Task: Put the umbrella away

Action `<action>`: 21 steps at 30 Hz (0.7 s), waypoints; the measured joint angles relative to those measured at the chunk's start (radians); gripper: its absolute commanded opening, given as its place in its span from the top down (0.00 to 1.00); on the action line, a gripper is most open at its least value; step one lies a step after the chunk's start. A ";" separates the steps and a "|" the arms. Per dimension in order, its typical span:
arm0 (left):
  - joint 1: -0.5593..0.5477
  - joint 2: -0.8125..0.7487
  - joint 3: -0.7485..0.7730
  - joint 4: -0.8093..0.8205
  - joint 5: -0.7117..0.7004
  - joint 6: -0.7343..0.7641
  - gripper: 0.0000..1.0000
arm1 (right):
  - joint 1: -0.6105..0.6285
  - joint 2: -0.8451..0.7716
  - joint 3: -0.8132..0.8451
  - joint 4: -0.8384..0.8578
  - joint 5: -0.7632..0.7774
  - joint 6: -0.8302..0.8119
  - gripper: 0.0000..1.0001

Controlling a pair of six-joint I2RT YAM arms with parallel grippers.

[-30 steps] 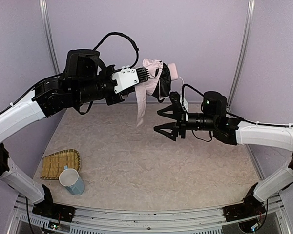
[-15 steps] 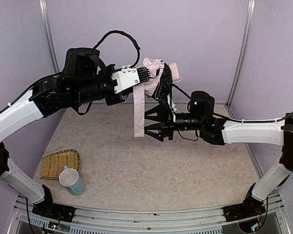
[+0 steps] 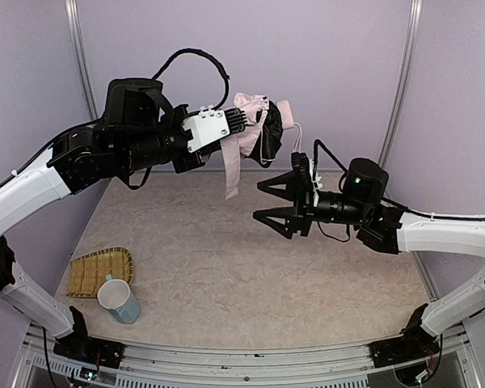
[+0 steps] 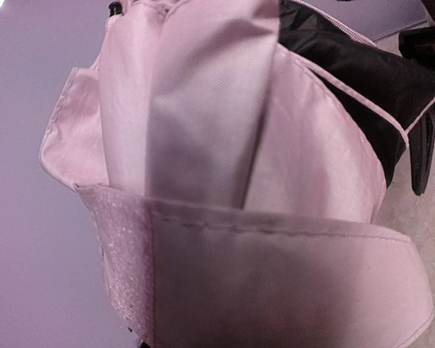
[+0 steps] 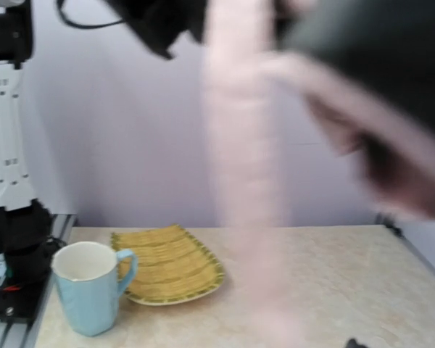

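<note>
Held aloft over the far surface [image 3: 226,267]: umbrella [image 3: 259,133], clamped in the left fingers [image 3: 236,121], pink strap [image 3: 231,170] dangling. The right fingers [image 3: 276,185] are spread open, just below and apart. At the near-left corner, blue mug [image 3: 118,301] beside woven tray [image 3: 93,271].

- In the lower left of the top view I see a woven yellow tray [image 3: 101,272] lying flat on the bench [image 3: 226,275].
- A pale blue mug [image 3: 119,301], white inside, stands upright just beside the tray's near edge.
</note>
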 measured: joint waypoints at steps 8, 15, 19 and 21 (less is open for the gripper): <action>0.000 0.000 0.000 0.002 0.000 -0.001 1.00 | 0.047 0.103 0.041 0.010 0.011 0.020 0.19; 0.000 -0.002 0.000 0.001 0.012 -0.008 1.00 | 0.051 0.148 0.078 0.029 0.053 0.023 0.15; 0.000 -0.005 0.000 0.001 0.022 -0.014 1.00 | 0.051 0.196 0.130 0.028 0.064 0.027 0.44; 0.000 -0.005 0.000 0.002 0.023 -0.016 1.00 | 0.051 0.212 0.143 0.029 0.059 0.027 0.73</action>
